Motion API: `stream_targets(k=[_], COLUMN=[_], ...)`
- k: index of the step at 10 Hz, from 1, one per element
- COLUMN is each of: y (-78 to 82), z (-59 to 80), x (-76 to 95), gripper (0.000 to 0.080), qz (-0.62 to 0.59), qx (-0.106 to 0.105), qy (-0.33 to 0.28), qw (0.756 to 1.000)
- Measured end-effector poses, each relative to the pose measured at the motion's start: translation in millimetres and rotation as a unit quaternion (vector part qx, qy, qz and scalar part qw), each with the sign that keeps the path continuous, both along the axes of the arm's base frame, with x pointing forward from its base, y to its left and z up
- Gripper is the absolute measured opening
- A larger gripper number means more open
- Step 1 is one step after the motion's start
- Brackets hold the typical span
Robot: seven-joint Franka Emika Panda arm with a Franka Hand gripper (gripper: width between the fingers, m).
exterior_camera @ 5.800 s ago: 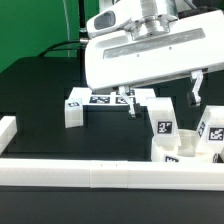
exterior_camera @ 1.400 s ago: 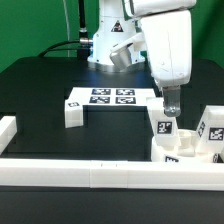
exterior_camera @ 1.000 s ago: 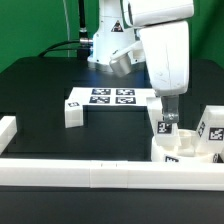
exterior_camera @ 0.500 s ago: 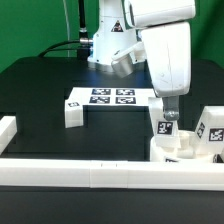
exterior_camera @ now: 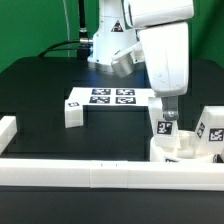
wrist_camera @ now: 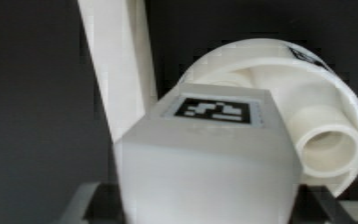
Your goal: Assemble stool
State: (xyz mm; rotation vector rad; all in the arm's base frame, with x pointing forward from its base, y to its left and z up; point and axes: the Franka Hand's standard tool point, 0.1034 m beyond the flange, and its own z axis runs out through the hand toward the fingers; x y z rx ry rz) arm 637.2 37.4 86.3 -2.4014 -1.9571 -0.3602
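Note:
My gripper (exterior_camera: pixel 165 120) is at the exterior view's right, closing on a white tagged leg block (exterior_camera: pixel 166 128) that stands upright against the round white seat (exterior_camera: pixel 182 150). In the wrist view the leg block (wrist_camera: pixel 211 140) fills the space between the dark fingers (wrist_camera: pixel 91 200), with the gripper (wrist_camera: pixel 211 205) closing on its sides. Beyond the block lies the seat (wrist_camera: pixel 291 95), showing a round socket. A second leg block (exterior_camera: pixel 213 127) stands at the far right. A third leg block (exterior_camera: pixel 73 108) sits at the left end of the marker board.
The marker board (exterior_camera: pixel 112 97) lies flat in the middle of the black table. A long white rail (exterior_camera: pixel 100 176) runs along the front edge, and a short rail (exterior_camera: pixel 8 130) stands at the left. The rail (wrist_camera: pixel 114 60) also shows in the wrist view.
The gripper made a quarter turn over the leg block. In the last second the jaws have been closing on it; the block has not moved.

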Motion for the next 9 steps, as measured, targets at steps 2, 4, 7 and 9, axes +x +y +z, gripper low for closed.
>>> stream_targets(k=[2, 4, 7, 9], y=[1.2, 6.3, 11.9, 23.3], z=[-0.4, 0.0, 1.5, 1.2], x=[-0.3, -0.1, 0.1, -0.9], gripper=[0.0363, 0.0363, 0.0363, 0.0362], qz=[-0.058, -0.145, -0.25, -0.332], qx=[0.01, 0.026, 0.044, 0.061], qy=[0.01, 0.024, 0.042, 0.059], qw=[0.998, 0.989, 0.966, 0.939])
